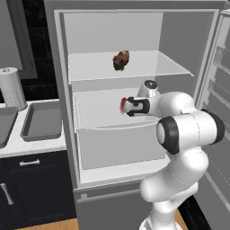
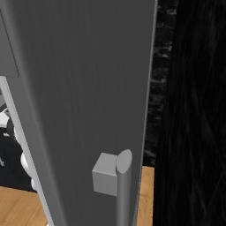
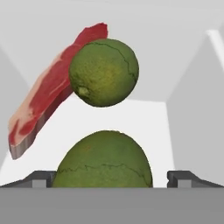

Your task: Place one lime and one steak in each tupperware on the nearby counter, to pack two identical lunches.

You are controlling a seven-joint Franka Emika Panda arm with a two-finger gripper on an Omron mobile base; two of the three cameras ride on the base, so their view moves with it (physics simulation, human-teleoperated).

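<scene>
1. Inside the open fridge (image 1: 134, 36), the white arm reaches over the middle shelf (image 1: 101, 112), and the gripper (image 3: 112, 177) points toward the left side wall.
2. In the hand view, the two dark fingertips (image 3: 41, 178) stand wide apart at the bottom, and a lime (image 3: 105, 161) sits between them. Its sides are close to the fingertips, but I cannot tell if they touch it. The claw is spread and pinches nothing.
3. A second lime (image 3: 104, 72) appears higher in the same view, further from the hand.
4. A raw red steak (image 3: 48, 96) with a pale fat edge stands tilted just behind and beside the second lime. The lime covers a part of it.
5. In the left base view, only a small red piece of this steak is visible at the front of the hand.
6. On the upper shelf (image 1: 130, 67) lies a brownish-red item (image 1: 121, 60), too small to name.
7. To the left of the fridge is the counter (image 1: 27, 146), white over black cabinet fronts. A grey tray (image 1: 41, 122) rests on it, and a paper towel roll (image 1: 12, 89) stands behind.
8. In the right base view, the grey fridge door (image 2: 88, 88) with its bar handle (image 2: 123, 190) is very close to the camera.
</scene>
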